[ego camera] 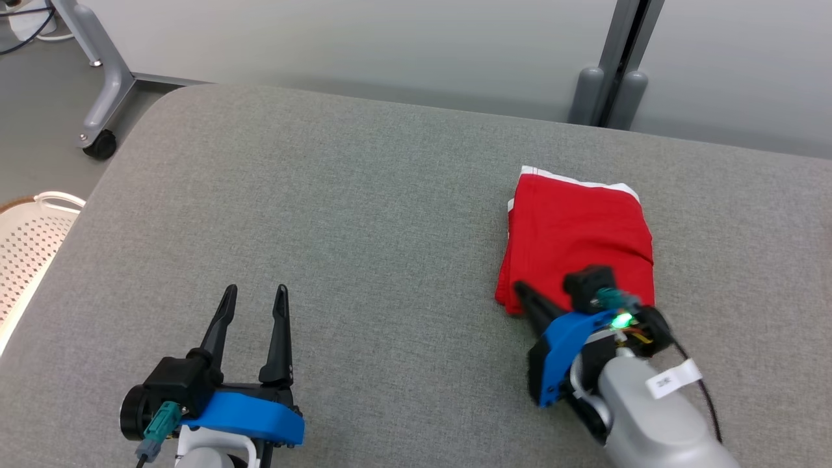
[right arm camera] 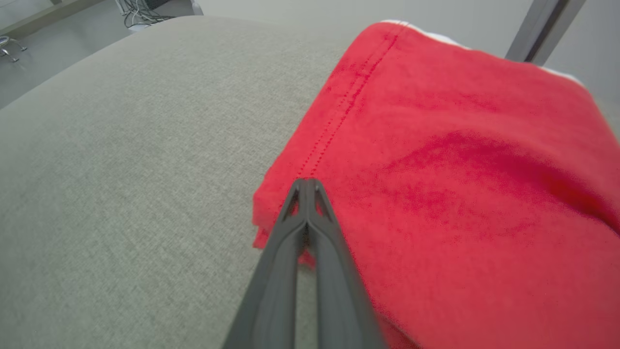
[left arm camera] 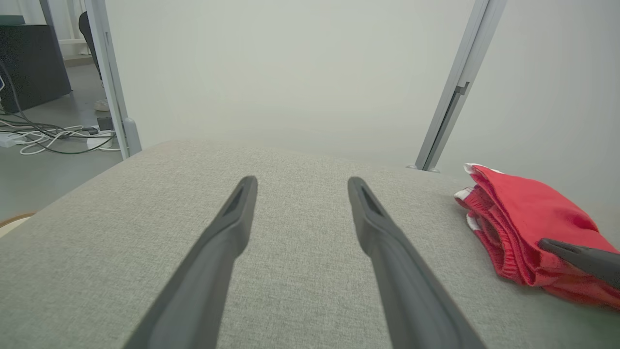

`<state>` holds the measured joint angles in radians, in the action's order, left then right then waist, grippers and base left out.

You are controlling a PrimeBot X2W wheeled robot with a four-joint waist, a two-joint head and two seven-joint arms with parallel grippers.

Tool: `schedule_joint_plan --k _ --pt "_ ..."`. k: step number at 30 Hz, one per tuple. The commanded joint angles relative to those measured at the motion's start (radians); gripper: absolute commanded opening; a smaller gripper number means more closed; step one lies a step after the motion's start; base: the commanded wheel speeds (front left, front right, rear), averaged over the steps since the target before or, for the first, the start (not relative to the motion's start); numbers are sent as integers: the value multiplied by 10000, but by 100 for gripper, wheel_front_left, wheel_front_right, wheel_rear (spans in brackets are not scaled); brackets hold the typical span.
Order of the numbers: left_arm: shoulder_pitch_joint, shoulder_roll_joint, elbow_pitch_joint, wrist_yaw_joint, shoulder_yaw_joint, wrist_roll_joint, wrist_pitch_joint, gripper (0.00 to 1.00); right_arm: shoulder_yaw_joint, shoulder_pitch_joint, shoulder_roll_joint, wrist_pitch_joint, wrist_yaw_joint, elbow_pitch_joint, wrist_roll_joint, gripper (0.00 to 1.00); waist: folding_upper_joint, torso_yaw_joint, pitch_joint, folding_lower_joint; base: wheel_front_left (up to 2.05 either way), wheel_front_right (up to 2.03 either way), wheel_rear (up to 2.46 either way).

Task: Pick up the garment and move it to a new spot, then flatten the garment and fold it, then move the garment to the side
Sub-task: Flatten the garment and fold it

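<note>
Left gripper (ego camera: 255, 289) spread over worktop (ego camera: 357, 227); right gripper (ego camera: 520, 286) pressed together at folded red garment (ego camera: 578, 234) corner; white basket (ego camera: 32, 227) alongside.

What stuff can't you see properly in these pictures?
- Head view: the right claw has its tips partly hidden by its own wrist parts, so whether it pinches the red garment is unclear.
- Right wrist view: the garment's right side is cut off by the picture edge and blurry.
- Head view: the white basket is cut off by the left edge and the grey padded surface.
</note>
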<state>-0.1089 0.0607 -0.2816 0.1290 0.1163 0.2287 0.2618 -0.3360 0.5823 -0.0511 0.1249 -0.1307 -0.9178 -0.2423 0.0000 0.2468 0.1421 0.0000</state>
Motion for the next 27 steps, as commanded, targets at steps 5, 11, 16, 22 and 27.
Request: schedule_joint_plan --k 5,11,16,22,27 --pt "-20 38 -40 17 -101 42 42 100 -2870 -299 -27 -359 -1 413 -1655 0 0 -103 -63 0 0 0 0" --pt "99 42 -34 17 -267 9 42 100 -4419 -517 -20 -577 -1 1236 -2877 0 0 -431 -223 0 0 0 0" --pt "269 61 -71 -19 -559 -67 42 100 -4491 -512 -22 136 -1 2202 -3799 100 0 -917 -484 0 0 0 0" --pt "538 81 -56 -129 -916 -116 41 100 -2611 -955 -86 1103 -1 2697 -3188 100 0 -1522 -801 0 0 0 0" --pt "787 128 28 -142 -1214 -100 41 100 86 -1864 -124 1321 -3 3259 -1882 100 0 -1971 -939 0 0 0 0"
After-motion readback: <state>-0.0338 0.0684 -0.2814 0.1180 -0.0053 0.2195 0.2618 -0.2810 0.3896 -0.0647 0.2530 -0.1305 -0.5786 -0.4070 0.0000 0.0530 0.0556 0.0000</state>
